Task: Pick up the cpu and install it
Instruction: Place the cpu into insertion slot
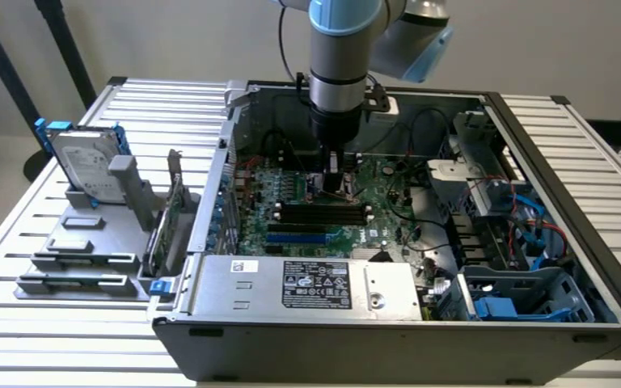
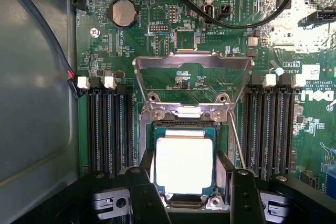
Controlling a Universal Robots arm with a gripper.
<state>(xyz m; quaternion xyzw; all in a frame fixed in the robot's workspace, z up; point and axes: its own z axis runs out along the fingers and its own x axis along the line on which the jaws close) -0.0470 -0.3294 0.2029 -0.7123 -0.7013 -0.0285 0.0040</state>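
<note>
The cpu [image 2: 184,162], a small square chip with a silver top and green rim, lies level over the motherboard socket between my two black fingers [image 2: 143,192]. My gripper [image 2: 186,184] has its pads against the chip's two sides. I cannot tell whether the chip rests in the socket or hangs just above it. The socket's metal load plate [image 2: 191,64] stands swung open beyond the chip. In the exterior view the gripper [image 1: 338,184] reaches straight down into the open computer case [image 1: 569,162], onto the middle of the green motherboard [image 1: 381,190].
Black memory slots [image 2: 107,129] [image 2: 273,129] flank the socket on both sides. Black cables [image 2: 231,22] cross the board beyond it. The power supply [image 1: 310,284] fills the case's near side. A hard drive [image 1: 82,162] stands in a grey rack [image 1: 84,259] at the exterior view's left.
</note>
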